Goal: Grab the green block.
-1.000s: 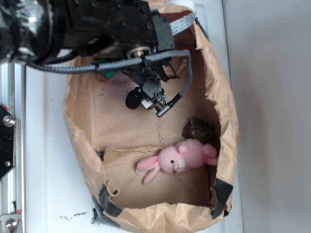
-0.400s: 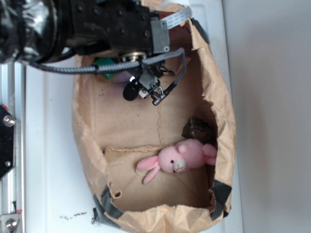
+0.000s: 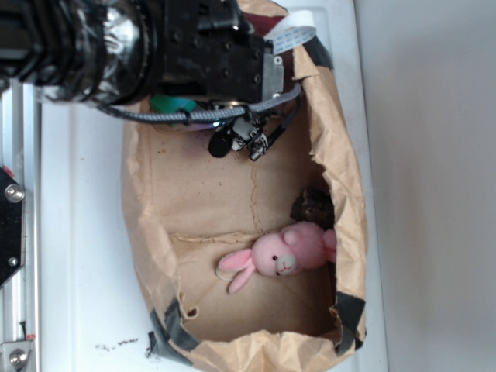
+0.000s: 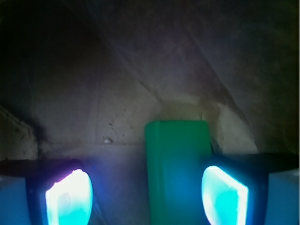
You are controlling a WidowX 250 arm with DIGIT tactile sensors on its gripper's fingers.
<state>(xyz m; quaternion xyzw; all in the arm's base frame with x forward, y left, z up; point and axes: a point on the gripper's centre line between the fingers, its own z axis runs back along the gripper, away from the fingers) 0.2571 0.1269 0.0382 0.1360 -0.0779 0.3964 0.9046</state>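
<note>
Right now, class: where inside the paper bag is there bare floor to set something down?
Bare: the brown floor between the gripper and the pink bunny. Crowded: the corner holding the green block and the arm.

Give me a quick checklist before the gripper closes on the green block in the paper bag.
1. Bright green rectangular block between the gripper fingers: ok, though nearer the right finger.
2. Gripper open: ok, a wide gap shows in the wrist view.
3. Fingers touching the block: cannot tell; the right pad looks very close.
4. Pink plush bunny clear of the grasp: ok, it lies at the bag's far end.
5. Dark brown lump clear: ok, by the bunny.
6. Brown paper bag wall clear of the fingers: cannot tell, arm hides it.
</note>
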